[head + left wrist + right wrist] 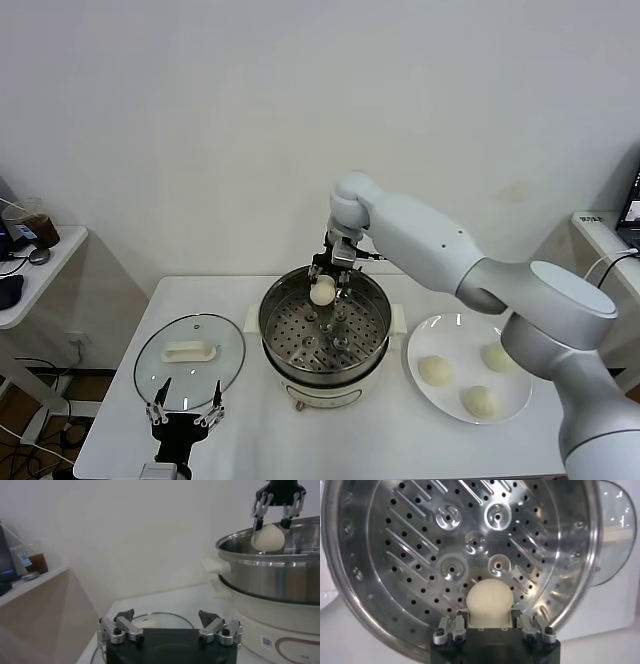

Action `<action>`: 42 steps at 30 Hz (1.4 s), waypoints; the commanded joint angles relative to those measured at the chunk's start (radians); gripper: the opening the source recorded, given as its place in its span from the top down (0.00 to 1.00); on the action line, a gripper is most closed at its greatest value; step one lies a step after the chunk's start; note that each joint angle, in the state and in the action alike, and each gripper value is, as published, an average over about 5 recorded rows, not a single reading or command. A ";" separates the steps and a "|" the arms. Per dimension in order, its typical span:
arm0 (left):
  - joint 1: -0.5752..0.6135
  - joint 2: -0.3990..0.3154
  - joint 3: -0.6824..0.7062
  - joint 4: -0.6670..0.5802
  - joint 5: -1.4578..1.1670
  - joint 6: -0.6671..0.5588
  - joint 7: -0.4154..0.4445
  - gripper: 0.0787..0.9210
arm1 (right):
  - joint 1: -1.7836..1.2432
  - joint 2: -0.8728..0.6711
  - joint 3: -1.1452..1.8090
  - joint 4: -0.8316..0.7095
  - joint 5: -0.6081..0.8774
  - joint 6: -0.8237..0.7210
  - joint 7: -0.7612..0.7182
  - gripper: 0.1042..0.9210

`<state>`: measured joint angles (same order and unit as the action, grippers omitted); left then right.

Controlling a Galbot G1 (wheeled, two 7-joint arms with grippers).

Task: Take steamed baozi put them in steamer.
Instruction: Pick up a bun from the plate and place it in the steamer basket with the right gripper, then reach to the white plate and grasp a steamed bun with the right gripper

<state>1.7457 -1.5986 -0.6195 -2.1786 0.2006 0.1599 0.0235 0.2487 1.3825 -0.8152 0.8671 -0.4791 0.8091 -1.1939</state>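
My right gripper (323, 283) is opening to let go of a cream-white baozi (322, 292) over the far part of the steel steamer basket (300, 335). The right wrist view shows the baozi (489, 600) between the jaws above the empty perforated floor (420, 555). The left wrist view shows the same baozi (268, 536) above the steamer rim (270, 560). Three more baozi (435, 370) lie on the white plate (515, 400) to the right. My left gripper (185, 410) is open and empty, parked near the table's front left.
The glass lid (190, 350) with white handle lies flat left of the steamer, just beyond my left gripper; it also shows in the left wrist view (160, 620). The cream pot body (280, 625) stands under the basket. A side table (30, 270) with clutter stands at far left.
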 commanded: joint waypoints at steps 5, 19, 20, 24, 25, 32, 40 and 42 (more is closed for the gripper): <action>-0.004 0.000 0.002 0.003 0.000 0.001 0.002 0.12 | -0.020 0.007 -0.002 -0.017 -0.015 -0.020 0.058 0.31; -0.011 0.000 0.011 0.004 0.001 0.002 0.006 0.12 | 0.099 -0.137 -0.028 0.175 0.336 -0.226 -0.077 0.12; -0.011 0.000 0.013 0.004 0.001 0.003 0.007 0.12 | 0.112 -0.167 -0.030 0.209 0.396 -0.280 -0.079 0.12; -0.012 0.002 0.015 0.007 0.002 0.003 0.009 0.12 | 0.138 -0.330 -0.006 0.327 0.656 -0.591 -0.064 0.12; -0.012 0.003 0.015 0.008 0.002 0.003 0.010 0.12 | 0.138 -0.373 0.010 0.340 0.702 -0.664 -0.062 0.12; -0.023 0.017 0.015 0.016 -0.001 0.010 0.018 0.12 | 0.129 -0.602 0.071 0.417 0.750 -1.061 -0.081 0.12; -0.027 0.037 0.012 0.016 -0.013 0.018 0.023 0.12 | 0.070 -0.795 0.086 0.486 0.613 -1.223 -0.111 0.12; -0.026 0.039 0.008 0.013 -0.018 0.019 0.023 0.12 | 0.048 -0.831 0.053 0.523 0.568 -1.212 -0.119 0.12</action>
<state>1.7227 -1.5628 -0.6112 -2.1659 0.1837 0.1788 0.0457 0.3080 0.7150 -0.7664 1.3182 0.0930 -0.1989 -1.2908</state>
